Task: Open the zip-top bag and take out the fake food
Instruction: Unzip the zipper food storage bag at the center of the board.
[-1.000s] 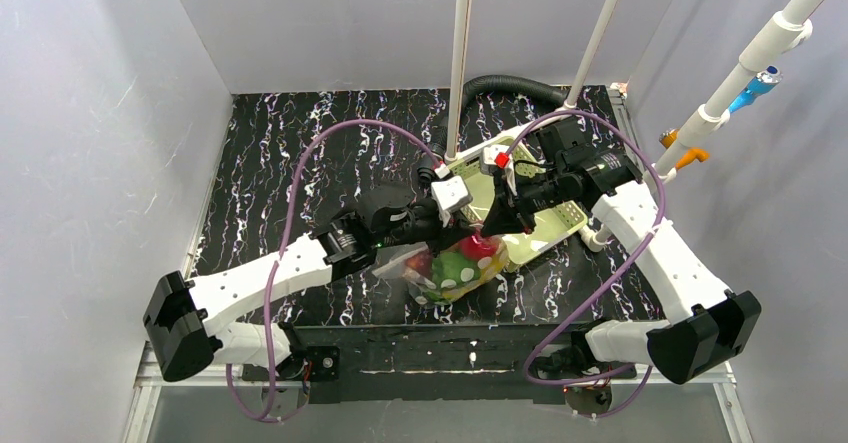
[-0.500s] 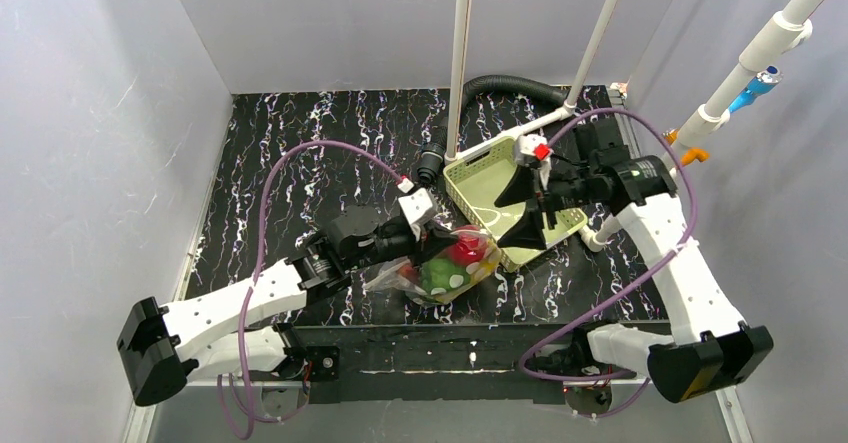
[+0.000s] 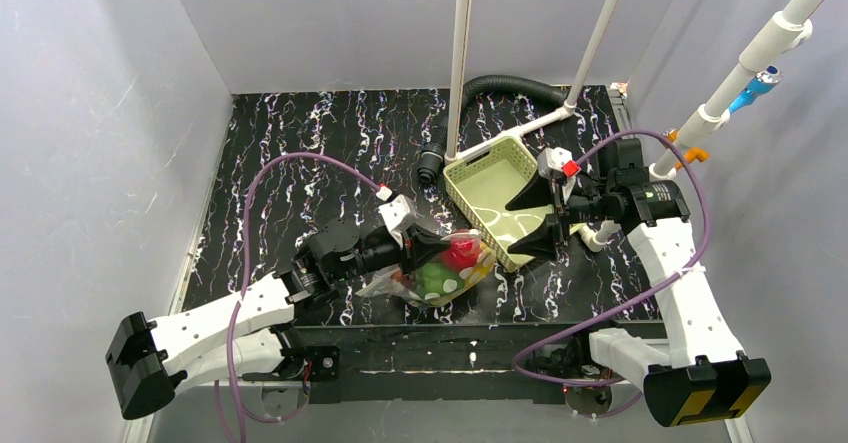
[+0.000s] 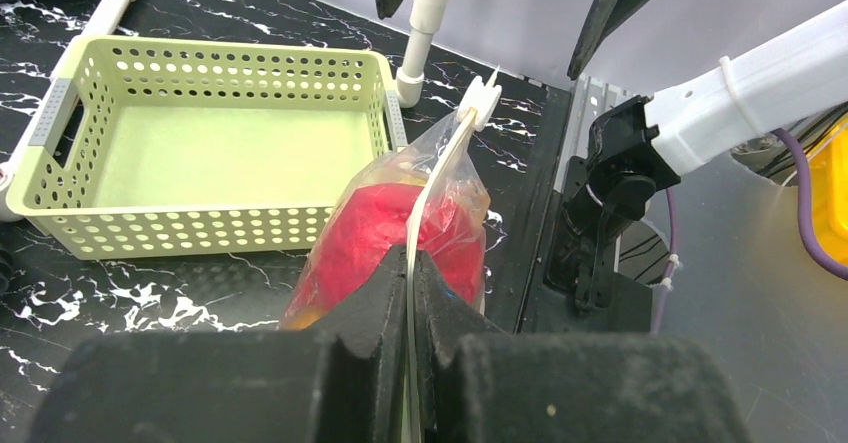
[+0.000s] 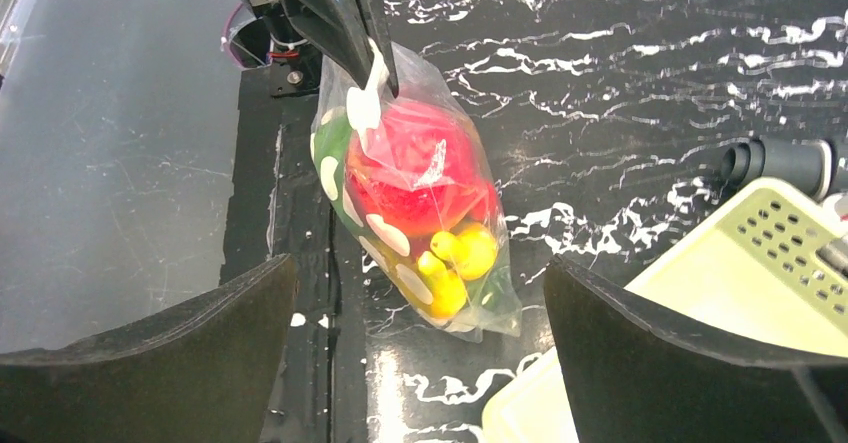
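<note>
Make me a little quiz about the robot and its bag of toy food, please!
1. True or false: the right pincer is shut on the zip-top bag.
2. Which one grips the bag's top edge? A the left pincer, B the right pincer, C neither.
3. Fill in: the fake food lies inside the ____.
Key: 1 false, it is wide open; 2 A; 3 zip-top bag.

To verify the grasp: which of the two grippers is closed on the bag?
The left gripper, pinching the bag at its top; the right gripper is wide open and empty.
</note>
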